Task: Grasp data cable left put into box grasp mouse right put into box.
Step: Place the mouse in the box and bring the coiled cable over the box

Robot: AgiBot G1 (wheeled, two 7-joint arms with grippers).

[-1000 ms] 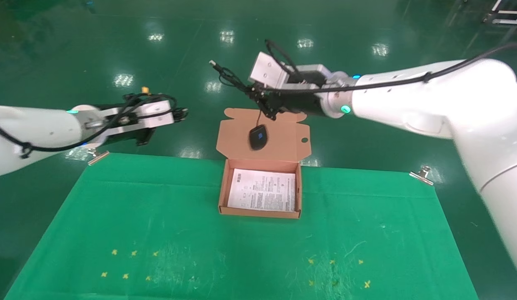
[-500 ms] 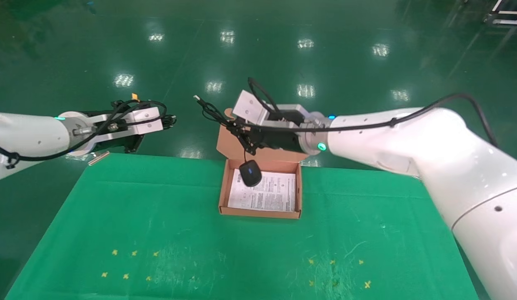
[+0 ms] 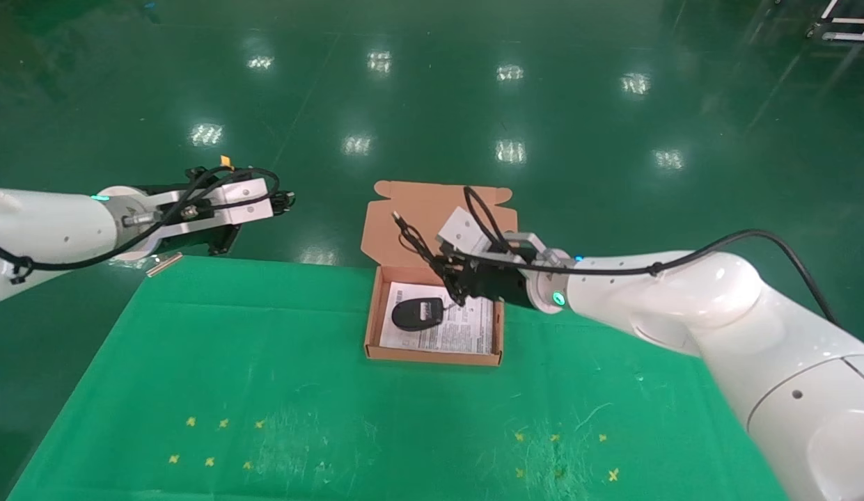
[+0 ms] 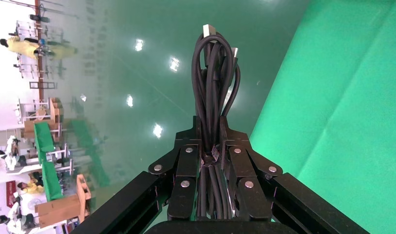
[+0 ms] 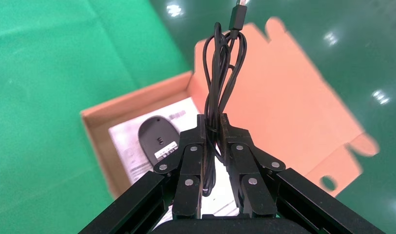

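The salmon-orange box [image 3: 432, 355] stands open on the green cloth, its lid [image 3: 411, 223] laid back and a white leaflet [image 3: 470, 327] inside. The black mouse [image 3: 416, 314] lies in the box's left part, white label up. My right gripper [image 3: 451, 284] hovers over the box's back edge, shut on the mouse's bundled cord [image 3: 412, 240]. The right wrist view shows that gripper [image 5: 214, 119] pinching the cord [image 5: 220, 73] above the mouse [image 5: 158, 139]. My left gripper [image 3: 282, 200] is beyond the table's far left corner, shut on the data cable [image 4: 213, 73].
The green cloth [image 3: 264, 390] covers the table, held by a metal clip [image 3: 163, 259] at the far left corner. Yellow cross marks [image 3: 216, 442] lie near the front edge on both sides. Glossy green floor [image 3: 613, 139] lies beyond the table.
My right gripper came down and toward me with the cord. The mouse went from hanging before the lid to lying in the box, label up. The left arm drifted slightly left, then held still.
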